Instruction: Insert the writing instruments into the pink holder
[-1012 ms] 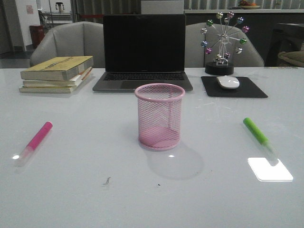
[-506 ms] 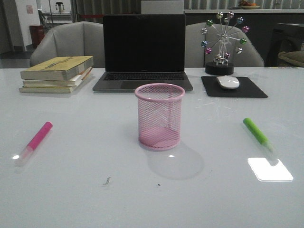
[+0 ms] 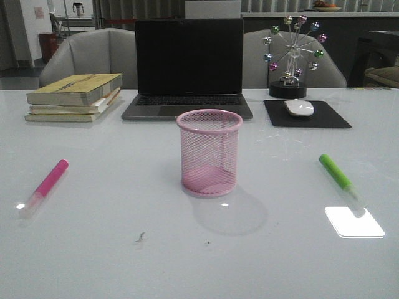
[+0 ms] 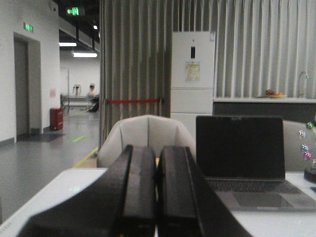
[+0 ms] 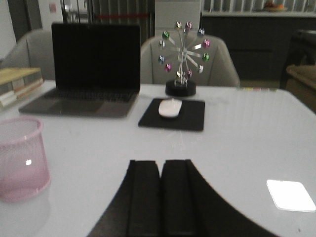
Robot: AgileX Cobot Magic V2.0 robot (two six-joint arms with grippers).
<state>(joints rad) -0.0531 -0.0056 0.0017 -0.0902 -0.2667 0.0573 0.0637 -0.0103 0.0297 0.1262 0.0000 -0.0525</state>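
Note:
The pink wire-mesh holder [image 3: 209, 153] stands upright and empty in the middle of the white table; the right wrist view also catches the holder [image 5: 20, 158]. A hot pink highlighter [image 3: 45, 185] lies flat at the left, pale cap toward me. A bright green highlighter [image 3: 337, 175] lies flat at the right, cap toward me. Neither arm shows in the front view. My left gripper [image 4: 158, 150] is shut on nothing, held above the table's left side. My right gripper [image 5: 161, 164] is shut and empty, over the table to the right of the holder. Both highlighters are out of the wrist views.
Behind the holder sits an open laptop [image 3: 189, 68]. A stack of books [image 3: 75, 96] lies at the back left. At the back right are a black mousepad [image 3: 307, 114] with a white mouse [image 3: 299, 107] and a ferris-wheel ornament [image 3: 292, 56]. Two grey chairs stand behind the table.

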